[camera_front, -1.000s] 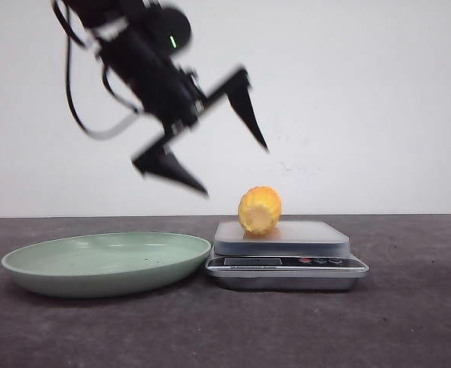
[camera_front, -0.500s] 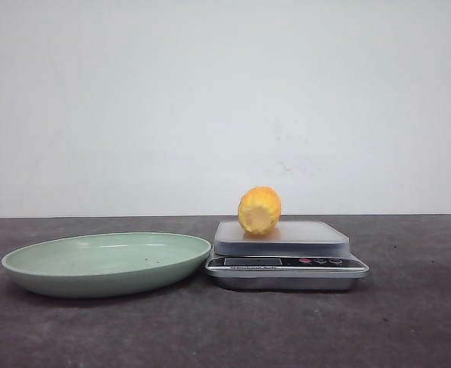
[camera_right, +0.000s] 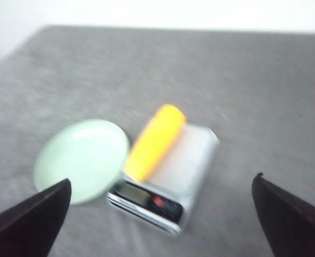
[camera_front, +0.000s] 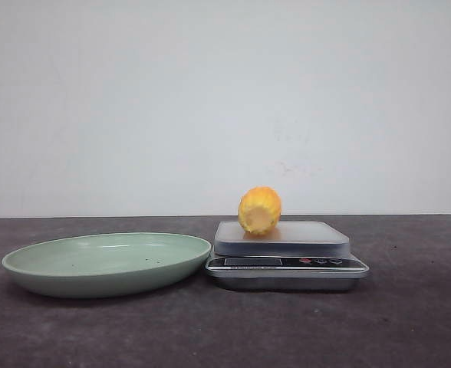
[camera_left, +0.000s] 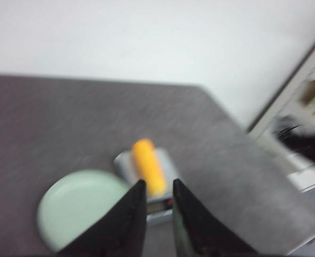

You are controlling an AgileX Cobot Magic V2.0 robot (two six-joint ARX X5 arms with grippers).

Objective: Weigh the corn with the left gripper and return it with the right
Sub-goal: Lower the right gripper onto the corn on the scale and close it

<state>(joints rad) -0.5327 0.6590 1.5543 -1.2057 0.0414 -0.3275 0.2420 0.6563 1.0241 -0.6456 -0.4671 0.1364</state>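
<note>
a piece of corn cob (camera_front: 259, 210) lies on its side on the grey platform of a small digital kitchen scale (camera_front: 285, 254), which sits on a dark table (camera_front: 409, 322). its pale cut end faces the front camera. just left of the scale, edge nearly touching it, is a shallow pale green plate (camera_front: 106, 261) with nothing in it

neither arm shows in the front view. the left gripper (camera_left: 159, 217) is seen only from its own wrist camera, high above the table, its two dark fingers close together with a narrow gap and nothing between them. the right gripper (camera_right: 163, 214), also well above the scene, has its fingers spread wide apart, one at each lower corner of its blurred view, holding nothing

judging from this, the weighing half looks done and the return by the right arm has not started

the risks lie in the pickup. the cob is round and rests along the left part of the platform, toward the plate, so a finger touching one side first could roll it off the edge. pressing down on the platform could shove the light scale against the plate. a grip across the ribbed kernels could slip if the fingers close off centre
</note>
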